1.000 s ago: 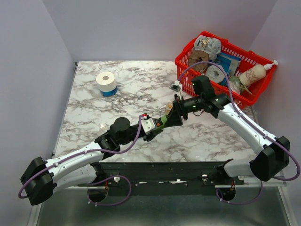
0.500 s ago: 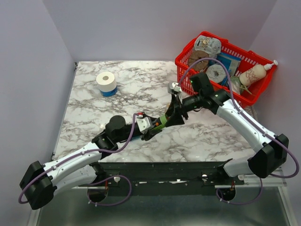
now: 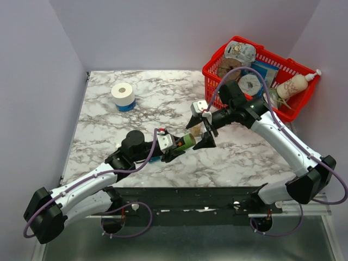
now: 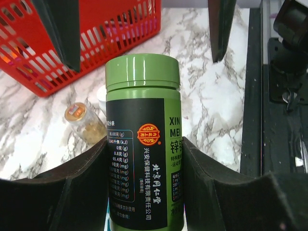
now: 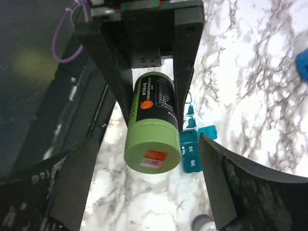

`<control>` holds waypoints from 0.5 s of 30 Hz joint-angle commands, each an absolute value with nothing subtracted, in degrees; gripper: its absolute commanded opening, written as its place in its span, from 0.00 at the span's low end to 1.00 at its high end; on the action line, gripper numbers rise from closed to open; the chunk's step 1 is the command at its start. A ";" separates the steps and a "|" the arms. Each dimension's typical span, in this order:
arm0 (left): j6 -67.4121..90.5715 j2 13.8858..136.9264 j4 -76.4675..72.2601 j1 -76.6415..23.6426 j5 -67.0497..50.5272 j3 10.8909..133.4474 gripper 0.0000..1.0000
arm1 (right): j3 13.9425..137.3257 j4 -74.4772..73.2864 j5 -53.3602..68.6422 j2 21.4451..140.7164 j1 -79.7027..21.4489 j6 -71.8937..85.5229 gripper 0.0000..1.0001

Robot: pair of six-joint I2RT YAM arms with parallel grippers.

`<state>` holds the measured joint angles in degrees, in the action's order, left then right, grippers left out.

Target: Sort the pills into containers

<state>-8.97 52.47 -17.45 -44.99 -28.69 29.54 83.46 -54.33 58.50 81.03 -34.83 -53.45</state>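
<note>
Left tool (image 3: 175,145) pinching green bottle (image 4: 143,144) by its body, cap end sticking out, centre of the top view. Right tool (image 3: 200,132) spread wide, fingers (image 5: 72,187) on either side of the cap, not touching it. Teal pill organiser (image 5: 191,150) lies on the table (image 3: 109,125) beneath the bottle, right of centre in the right wrist view.

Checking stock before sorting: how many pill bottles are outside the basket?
2. The green bottle is held in the left gripper; a small clear bottle sits on the marble near the red basket. Others may be hidden behind the arms.
</note>
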 commanded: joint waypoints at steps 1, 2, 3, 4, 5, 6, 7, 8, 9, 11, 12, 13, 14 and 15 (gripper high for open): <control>-12.12 50.72 -15.65 -44.82 -25.49 29.53 0.00 | 85.87 -50.97 57.04 79.72 -35.16 -31.78 0.95; -12.30 50.36 -15.64 -44.74 -24.88 29.36 0.00 | 85.78 -49.15 56.87 79.54 -35.16 -27.99 0.95; -12.57 49.58 -15.82 -44.82 -24.09 29.18 0.00 | 85.17 -47.13 56.00 79.45 -35.16 -23.51 0.95; -13.09 49.31 -15.91 -44.82 -23.21 29.01 0.00 | 83.77 -45.37 54.77 79.45 -35.16 -15.29 0.95; -13.27 49.13 -15.91 -44.82 -22.86 29.09 0.00 | 83.24 -42.92 52.15 79.63 -35.16 -11.64 0.95; -13.36 49.13 -15.91 -44.82 -22.50 29.18 0.00 | 82.54 -41.85 50.21 79.80 -35.24 -7.95 0.95; -13.27 49.22 -15.91 -44.82 -22.41 29.35 0.00 | 81.92 -41.58 49.40 80.24 -35.24 -3.12 0.95; -13.18 49.31 -16.00 -44.82 -22.33 29.36 0.00 | 81.57 -41.05 50.00 80.94 -35.07 -1.77 0.95; -13.01 49.48 -16.34 -44.82 -22.24 29.36 0.00 | 80.87 -40.35 50.10 81.12 -35.07 -0.10 0.95; -12.66 49.40 -17.22 -44.82 -21.71 29.09 0.00 | 79.03 -38.33 52.02 81.65 -35.16 3.86 0.96; -12.57 49.31 -17.49 -44.82 -21.45 29.00 0.00 | 78.58 -37.80 52.29 81.82 -35.16 4.82 0.96; -12.31 49.22 -17.75 -44.82 -21.27 28.83 0.00 | 78.31 -37.62 53.08 82.17 -35.07 5.62 0.95; -12.39 49.13 -18.01 -44.82 -20.75 28.83 0.00 | 78.40 -37.79 53.26 82.35 -35.07 5.62 0.95; -12.22 49.13 -18.10 -44.82 -20.57 28.83 0.00 | 78.31 -37.79 53.26 82.61 -35.07 5.80 0.94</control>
<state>-11.97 50.09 -13.87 -44.99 -22.87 29.10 79.50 -40.56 52.77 81.14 -34.79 -2.85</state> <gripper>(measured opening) 0.591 0.950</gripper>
